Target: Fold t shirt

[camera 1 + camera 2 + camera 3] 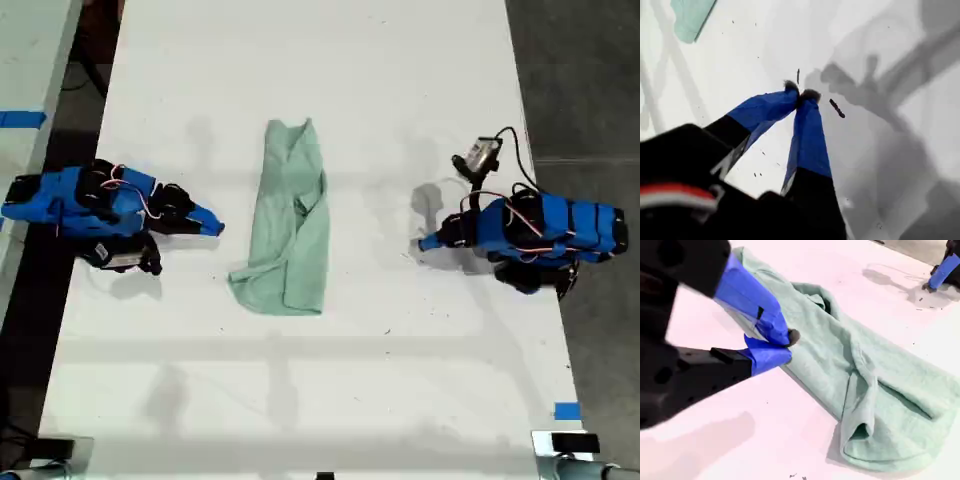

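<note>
My second gripper [785,345] had its blue-taped tips drawn together with nothing between them, hovering just beside the long edge of the t shirt [865,380] without gripping it. My first gripper [801,94] was clenched too, tips meeting, empty, low over bare table; from its camera only a corner of the cloth showed, well apart.

The table [300,380] was plain white, with a few dark specks near my first gripper and soft shadows of the arms. The t shirt [290,220] lay in the middle of it as a narrow, wrinkled strip running up and down the exterior view, its lower end wider and doubled over.

In that view my second gripper [215,228] sat on the left, near the cloth, and my first gripper [425,243] on the right, farther off, with open white surface between it and the shirt. Both arms lay low and stretched inward, pointing at each other. Wide bare table remained above and below the shirt.

Beyond the table's right edge was dark floor [580,80]; a blue tape mark [566,411] sat near the lower right corner.
</note>
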